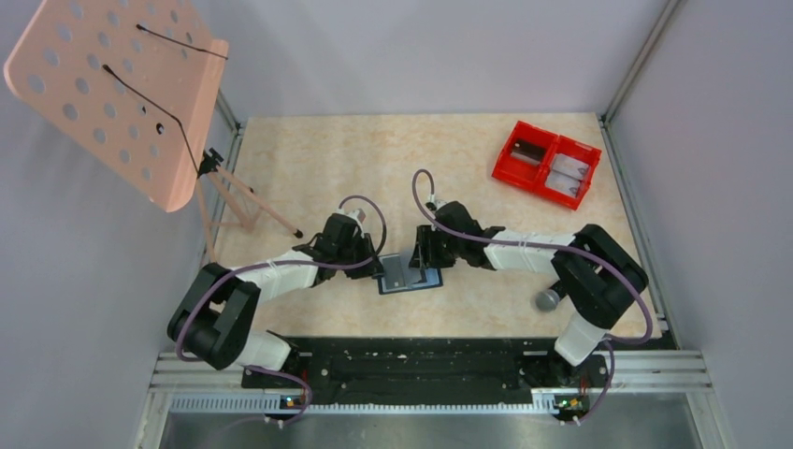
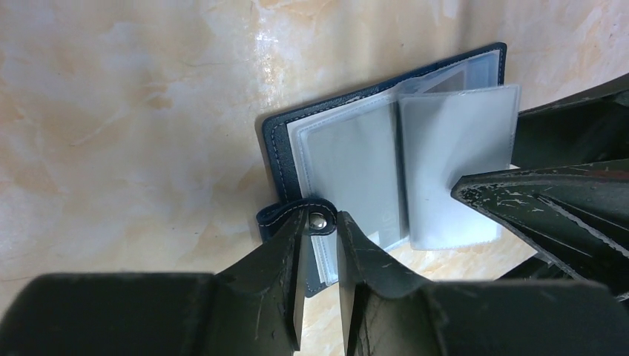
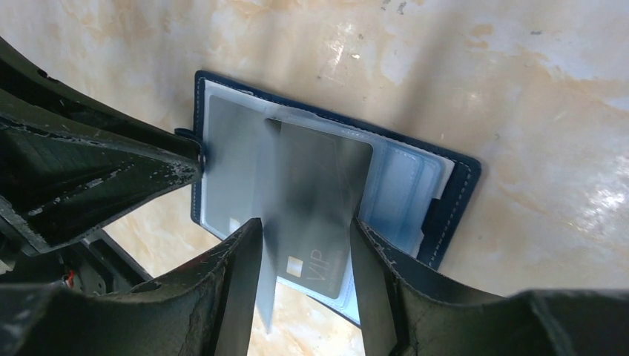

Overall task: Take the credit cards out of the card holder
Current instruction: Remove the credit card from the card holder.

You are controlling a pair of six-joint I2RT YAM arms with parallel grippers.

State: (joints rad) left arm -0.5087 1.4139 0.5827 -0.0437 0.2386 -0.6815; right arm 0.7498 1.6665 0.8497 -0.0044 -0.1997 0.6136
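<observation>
Navy-blue bifold card holder (image 3: 404,196) lies open on marbled desk (image 1: 374,168) between arms. Right fingers (image 3: 237,282) are open astride dark plastic VIP card (image 3: 319,185), long axis running back toward my right wrist. Left fingers (image 2: 282,274) narrowly apart astride snap tab (image 2: 319,219); I cannot confirm pinch.

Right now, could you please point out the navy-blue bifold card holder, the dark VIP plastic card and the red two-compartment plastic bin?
navy-blue bifold card holder (image 2: 273,159): left wrist view, stitched cover edge.
dark VIP plastic card (image 3: 315,200): right wrist view, card face.
red two-compartment plastic bin (image 1: 549,162): top external view, central divider.
</observation>
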